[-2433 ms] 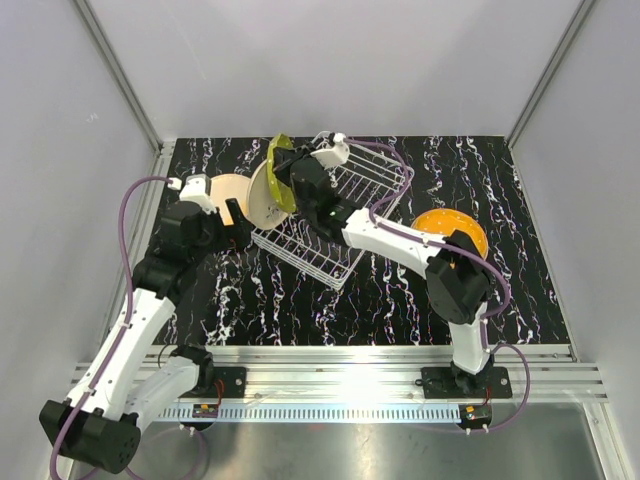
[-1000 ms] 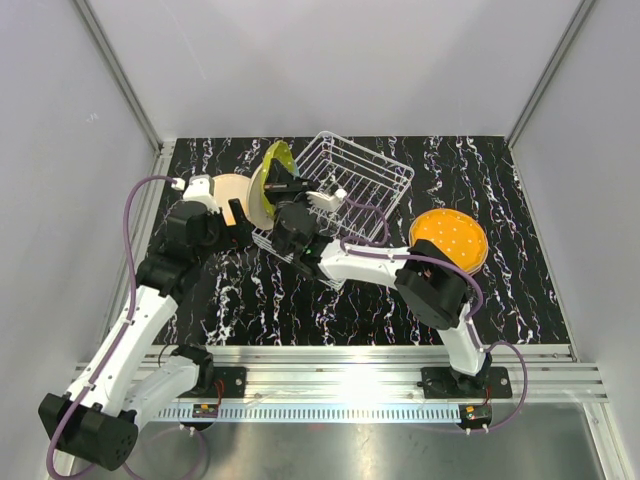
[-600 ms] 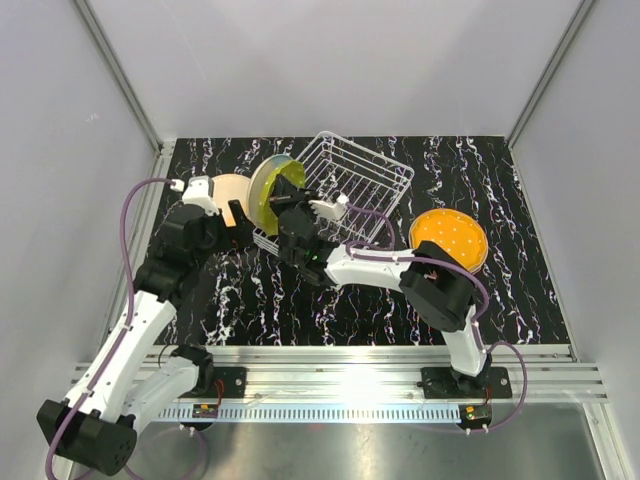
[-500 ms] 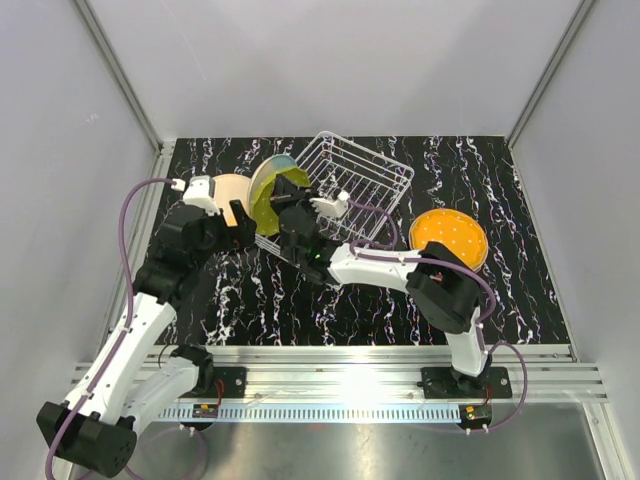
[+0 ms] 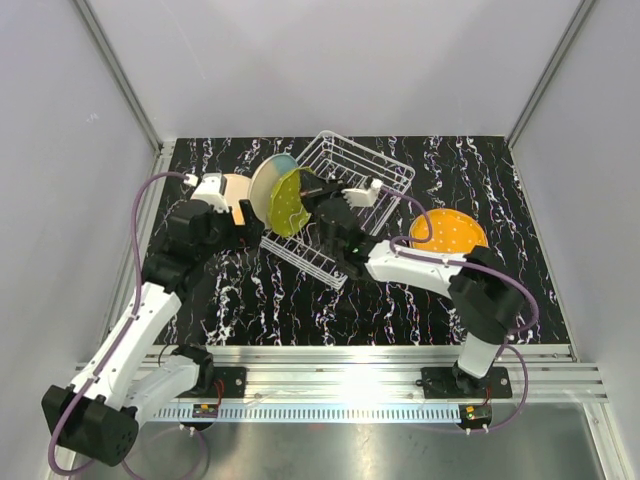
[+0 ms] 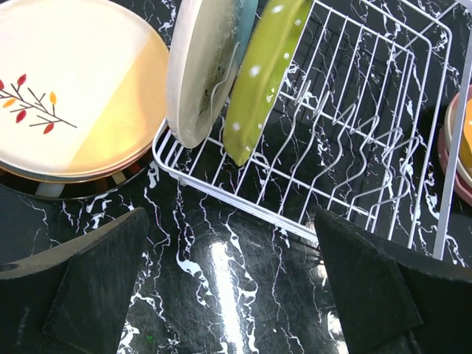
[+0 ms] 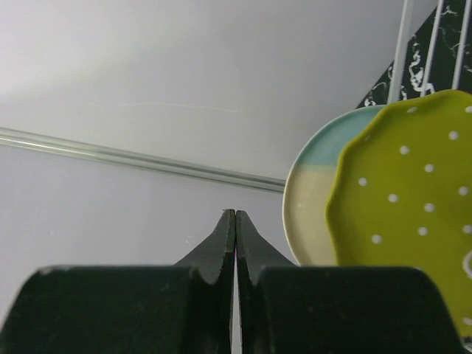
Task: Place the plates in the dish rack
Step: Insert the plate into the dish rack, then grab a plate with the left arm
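Note:
The white wire dish rack (image 5: 362, 196) (image 6: 354, 140) lies slantwise at mid-table. Two plates stand on edge in its left end: a cream-blue one (image 5: 264, 185) (image 6: 203, 66) (image 7: 310, 199) and a yellow-green dotted one (image 5: 288, 202) (image 6: 262, 74) (image 7: 405, 214) leaning on it. My right gripper (image 5: 316, 190) (image 7: 234, 214) is shut and empty, just right of the green plate. A peach sprig plate (image 5: 232, 188) (image 6: 74, 96) tops a stack left of the rack. The left gripper (image 5: 248, 222) (image 6: 232, 295) hangs open over bare table before the rack's near rail. An orange plate (image 5: 450, 232) lies right.
Black marbled tabletop (image 5: 260, 300) with white walls on three sides and an aluminium rail (image 5: 340, 360) along the near edge. The orange plate rests on a pink one (image 6: 451, 158), seen at the right edge of the left wrist view.
The right gripper stayed shut by the yellow-green plate, which leans in the rack against the cream-blue one, and drew back to the right. The left arm edged slightly right.

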Robot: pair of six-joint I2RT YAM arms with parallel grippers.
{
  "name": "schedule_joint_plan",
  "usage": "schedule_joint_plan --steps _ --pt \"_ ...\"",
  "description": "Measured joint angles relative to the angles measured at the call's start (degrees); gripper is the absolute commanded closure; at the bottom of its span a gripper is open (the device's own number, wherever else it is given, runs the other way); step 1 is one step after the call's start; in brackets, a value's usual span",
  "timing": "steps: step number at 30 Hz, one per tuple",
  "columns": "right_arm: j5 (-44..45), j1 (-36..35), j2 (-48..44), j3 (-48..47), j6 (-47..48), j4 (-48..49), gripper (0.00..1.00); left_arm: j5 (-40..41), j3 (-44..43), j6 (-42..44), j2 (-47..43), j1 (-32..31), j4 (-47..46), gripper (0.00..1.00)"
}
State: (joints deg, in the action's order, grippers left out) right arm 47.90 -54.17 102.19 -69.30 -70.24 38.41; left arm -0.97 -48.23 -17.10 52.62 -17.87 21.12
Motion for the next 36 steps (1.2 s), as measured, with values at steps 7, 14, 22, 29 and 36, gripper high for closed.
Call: schedule_joint_plan --steps 7,14,22,29,36 --pt "-11.2 6.0 -10.5 10.0 3.0 -2.5 0.86 0.2 -2.2 0.9 2.5 0.0 0.2 0.02" --pt "-20.7 8.3 -24.3 12.0 16.1 -10.8 0.62 -0.1 -5.7 1.7 4.6 -1.5 0.7 0.04" --pt "-26.9 8.7 -41.1 20.2 28.7 -21.7 0.57 2.7 -14.3 6.7 14.6 -8.4 1.4 0.13" --pt "-29.2 8.8 -57.6 31.4 33.3 -29.7 0.55 7.3 -18.1 11.1 24.6 -8.4 2.4 0.14" --pt "-29.1 8.9 -69.4 35.8 36.3 -34.9 0.51 9.2 -20.4 12.7 30.1 -8.3 1.4 0.18"
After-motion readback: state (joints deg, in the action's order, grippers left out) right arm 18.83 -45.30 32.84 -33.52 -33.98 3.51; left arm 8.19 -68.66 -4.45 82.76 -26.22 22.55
